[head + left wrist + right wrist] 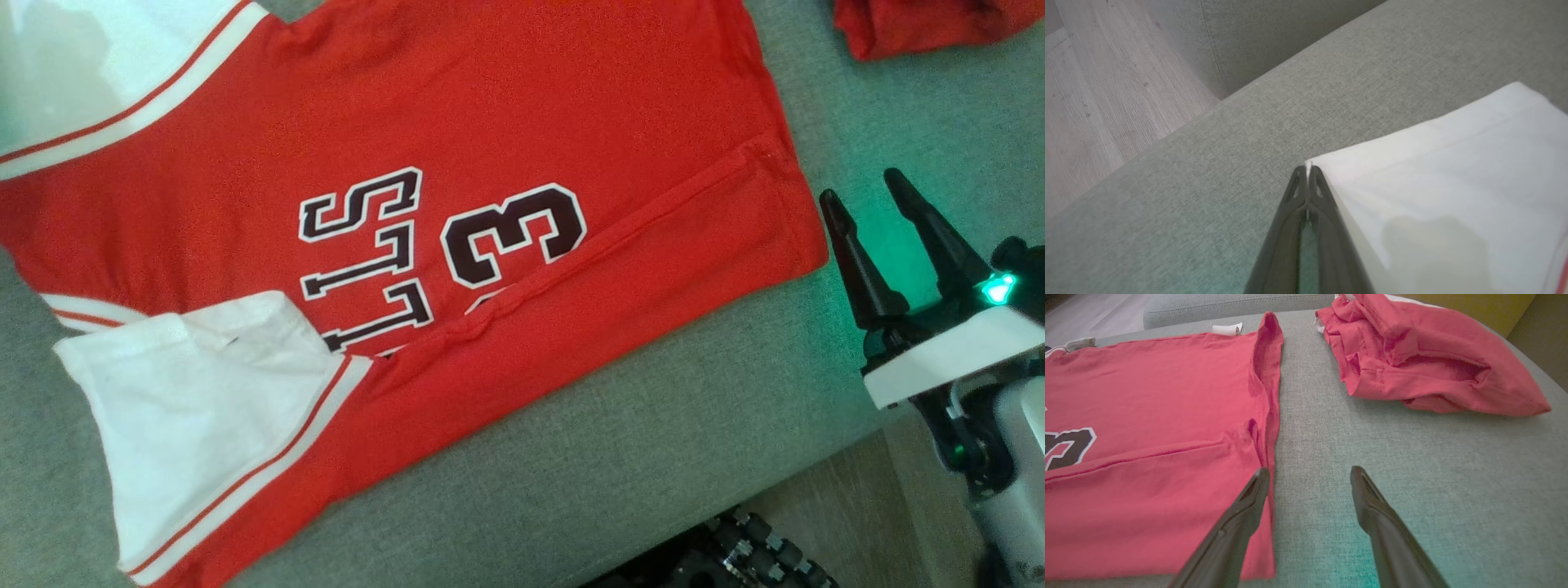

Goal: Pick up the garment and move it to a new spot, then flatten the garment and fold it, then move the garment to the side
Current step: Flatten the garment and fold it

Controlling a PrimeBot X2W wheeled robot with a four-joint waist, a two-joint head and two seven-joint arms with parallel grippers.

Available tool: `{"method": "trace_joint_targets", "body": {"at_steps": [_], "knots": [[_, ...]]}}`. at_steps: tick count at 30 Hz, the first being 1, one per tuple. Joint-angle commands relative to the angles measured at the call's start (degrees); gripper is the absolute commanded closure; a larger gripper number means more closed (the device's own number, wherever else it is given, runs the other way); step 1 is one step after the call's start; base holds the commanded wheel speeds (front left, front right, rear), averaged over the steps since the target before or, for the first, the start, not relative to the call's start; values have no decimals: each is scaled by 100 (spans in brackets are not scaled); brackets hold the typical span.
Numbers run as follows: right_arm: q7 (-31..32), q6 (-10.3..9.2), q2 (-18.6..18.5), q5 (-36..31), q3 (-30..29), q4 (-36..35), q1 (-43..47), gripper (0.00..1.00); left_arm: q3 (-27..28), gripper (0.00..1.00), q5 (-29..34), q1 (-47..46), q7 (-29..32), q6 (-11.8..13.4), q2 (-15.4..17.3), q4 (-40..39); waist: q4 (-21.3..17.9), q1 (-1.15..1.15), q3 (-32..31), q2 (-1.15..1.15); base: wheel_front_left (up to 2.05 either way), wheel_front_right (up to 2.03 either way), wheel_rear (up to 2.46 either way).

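1. Lying spread on the grey cushion, the garment is a red jersey with white sleeves and dark letters. One long side strip of it is already turned over onto the body.
2. I judge it light, thin and very soft. It has no stiffness, so any part that is lifted will hang down and drag the rest behind it.
3. The cloth does not look slippery, and the woven cushion probably gives some friction, so a fast pull may wrinkle the flat part.
4. The good places to take hold of are the corners and the stitched edges, because a thin pinch there catches the cloth easily: the sleeve corner on one end, the hem corner on the other end.
5. The left gripper has its two fingers pressed together on the corner of a white sleeve, and a small bit of white cloth shows between the tips. Which of the two sleeves it is, I cannot tell.
6. The right gripper is spread wide and holds nothing. It is low over the cushion just beside the hem. In the right wrist view one finger is at the hem edge and the other is over bare cushion. Whether the first one touches the cloth I cannot tell.
7. A second red garment lies crumpled further away, apart from the jersey.
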Motion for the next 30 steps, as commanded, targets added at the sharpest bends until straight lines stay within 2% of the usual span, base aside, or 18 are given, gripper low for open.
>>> {"method": "trace_joint_targets", "body": {"at_steps": [1, 9, 18, 21, 30], "knots": [[-61, -5, -170, 37, 17, -107, 51, 0, 149, 100, 0, -121, 59, 10, 344, -44, 14, 0, -2, 0, 0, 0, 0], [166, -5, -317, 125, -120, -221, -232, 0, -64, 100, 40, -332, -485, 10, 316, -185, 232, 0, -103, 0, 0, 0, 0], [1369, -5, -547, 650, 143, -357, -1290, 0, -436, 100, -85, -683, -1020, 10, 137, -456, 589, 0, -169, 0, 0, 0, 0], [1752, -5, -543, 725, 262, -134, -1782, 0, -563, 100, -80, -839, -1137, 10, 74, -498, 700, 0, -128, 0, 0, 0, 0], [2505, -5, -127, 926, 480, 1119, -3186, 0, -947, 100, -175, -1208, -1347, 10, 50, -482, 920, 0, 29, 0, 0, 0, 0]]}}
